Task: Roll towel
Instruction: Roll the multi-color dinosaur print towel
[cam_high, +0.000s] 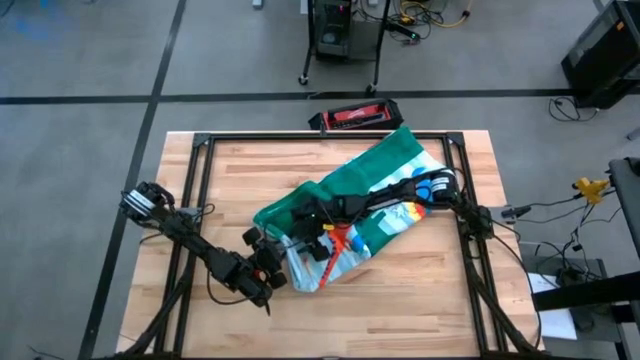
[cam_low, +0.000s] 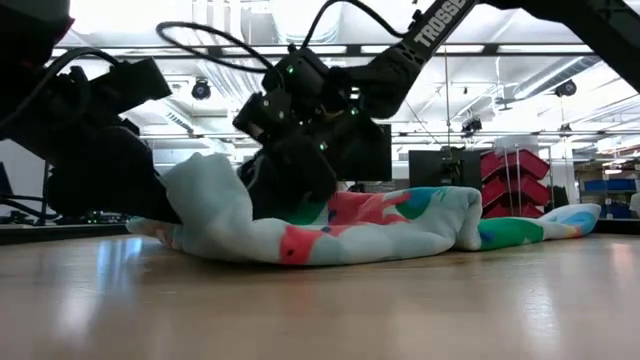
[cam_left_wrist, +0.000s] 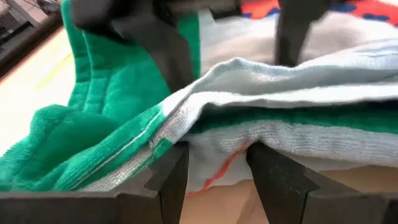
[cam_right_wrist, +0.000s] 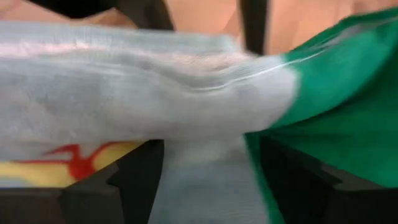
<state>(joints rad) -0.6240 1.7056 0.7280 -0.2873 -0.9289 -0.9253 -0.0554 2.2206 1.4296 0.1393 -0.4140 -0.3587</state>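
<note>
Now I'm holding the left gripper part open at the dinosaur towel's (cam_high: 350, 215) left end, while the right gripper's (cam_right_wrist: 208, 158) fingers are straddling cloth, grip unclear.

- The wooden bench (cam_high: 250, 180) is standing on a grey floor (cam_high: 80, 60) that is carrying dark lines.
- A red and black case (cam_high: 355, 116) is lying on the floor just behind the bench.
- A wheeled metal stand (cam_high: 340, 40) is standing farther back.
- Cables (cam_high: 560, 205) are trailing beside the bench.
- In the low view, ceiling lights (cam_low: 200, 15) are shining, and red bins (cam_low: 515, 165) are sitting on shelving.
</note>
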